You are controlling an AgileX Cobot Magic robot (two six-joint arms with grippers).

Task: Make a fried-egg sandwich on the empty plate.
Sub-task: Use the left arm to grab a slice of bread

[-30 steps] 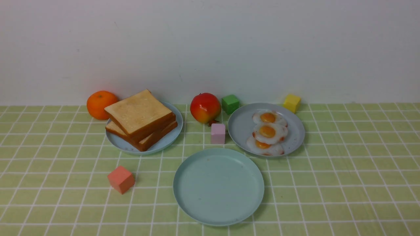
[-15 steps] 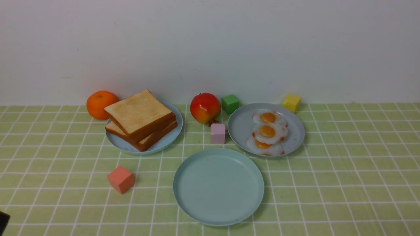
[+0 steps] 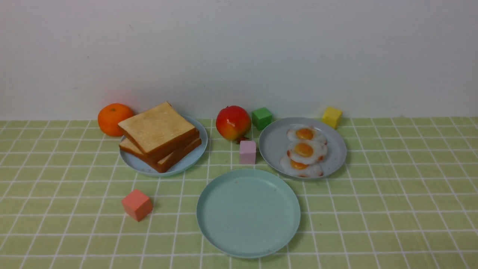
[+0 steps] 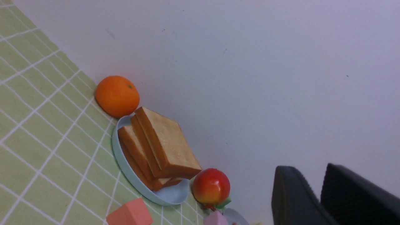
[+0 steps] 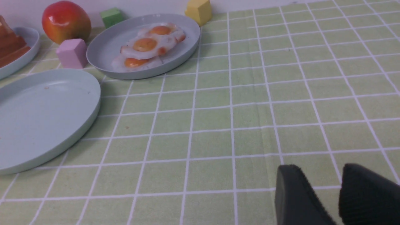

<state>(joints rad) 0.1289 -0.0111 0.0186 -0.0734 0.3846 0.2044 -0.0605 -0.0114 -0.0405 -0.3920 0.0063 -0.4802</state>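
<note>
Thick tan toast slices [image 3: 160, 136] lie stacked on a light-blue plate [image 3: 140, 166] at the back left. Three white fried eggs [image 3: 304, 149] with orange yolks overlap on a grey-blue plate [image 3: 274, 144] at the back right. The empty plate [image 3: 248, 213], mint-teal and the largest, sits in front of them with nothing on it. Neither gripper shows in the front view. In the left wrist view my left gripper [image 4: 309, 167] is open in the air, far from the toast [image 4: 162, 147]. My right gripper [image 5: 318, 167] is open low over the cloth, right of the empty plate [image 5: 40, 115].
An orange [image 3: 112, 119] and a red fruit [image 3: 233, 122] stand by the white back wall. Small cubes are scattered about: green [image 3: 261, 118], yellow [image 3: 332, 117], pink [image 3: 248, 152] between the plates, and salmon [image 3: 137, 204] left of the empty plate.
Half a second ago a dark piece showed at the front view's lower left corner; it is gone now. Nothing on the table has moved.
</note>
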